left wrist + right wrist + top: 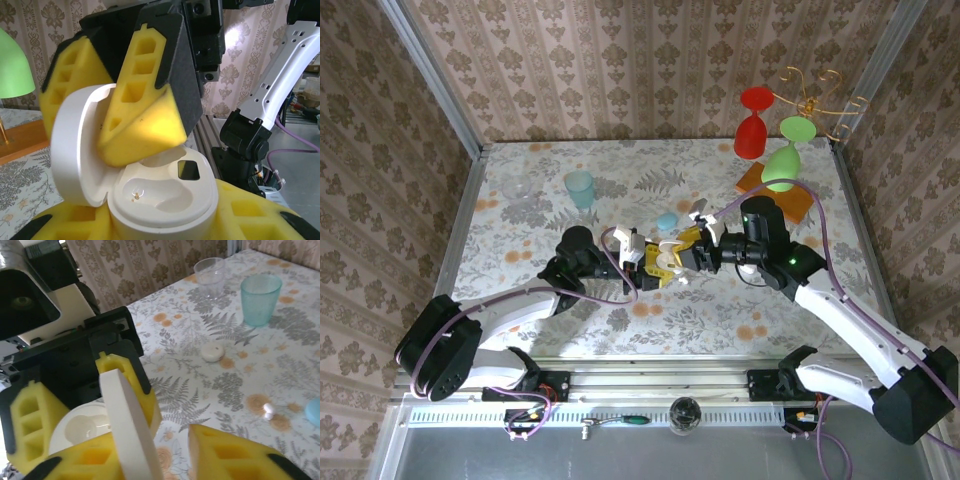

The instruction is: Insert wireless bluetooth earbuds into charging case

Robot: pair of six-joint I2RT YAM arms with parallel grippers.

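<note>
Straddling the open white lid [75,150] of the round white plastic charging case [165,205], the right jaws, closure unclear, risked twisting it from the left jaws' grip.

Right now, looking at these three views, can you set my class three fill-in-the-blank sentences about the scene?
1. The left gripper holds the charging case with its lid ___.
2. Beside the inverted red glass is a ___ glass.
3. One loose earbud lies on the ___.
Missing words: open; green; table.
</note>
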